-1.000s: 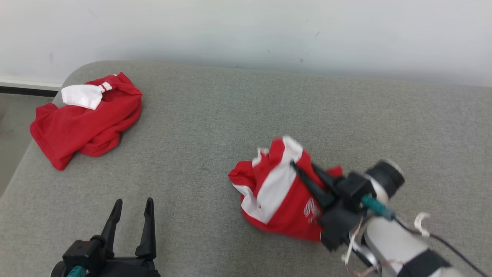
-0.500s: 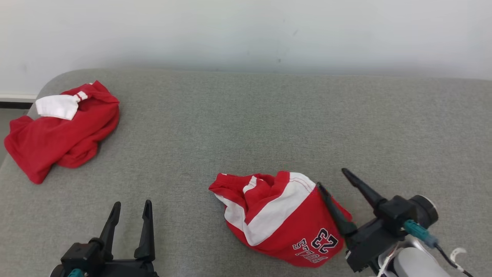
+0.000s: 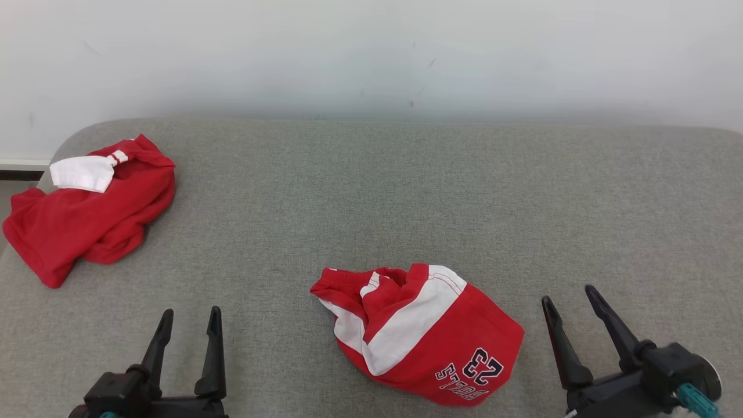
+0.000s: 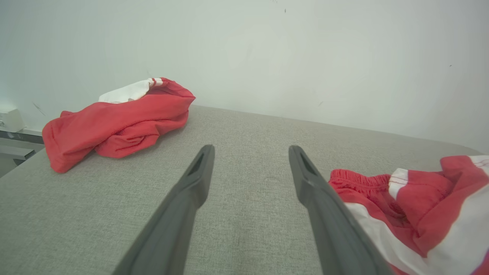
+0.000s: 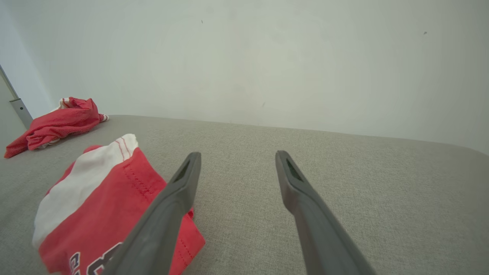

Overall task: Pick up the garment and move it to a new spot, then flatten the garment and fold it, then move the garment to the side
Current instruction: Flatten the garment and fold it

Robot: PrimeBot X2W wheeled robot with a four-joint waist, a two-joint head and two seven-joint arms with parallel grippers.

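The garment is a pair of red and white shorts printed with a number, lying crumpled on the grey surface near the front, between my two grippers. It also shows at the right of the left wrist view as the garment and at the left of the right wrist view as the garment. My right gripper stands open just right of it, holding nothing; its own view shows the right gripper over bare fabric. My left gripper is open and empty at the lower left, seen as the left gripper in its own view.
A second red and white garment lies bunched at the far left of the grey padded surface, close to its rounded corner. A pale wall runs behind. Bare grey fabric stretches to the right and back.
My right gripper has opened, let go of the garment and drawn back to the lower right. The garment now lies loose on the surface. The head camera has shifted.
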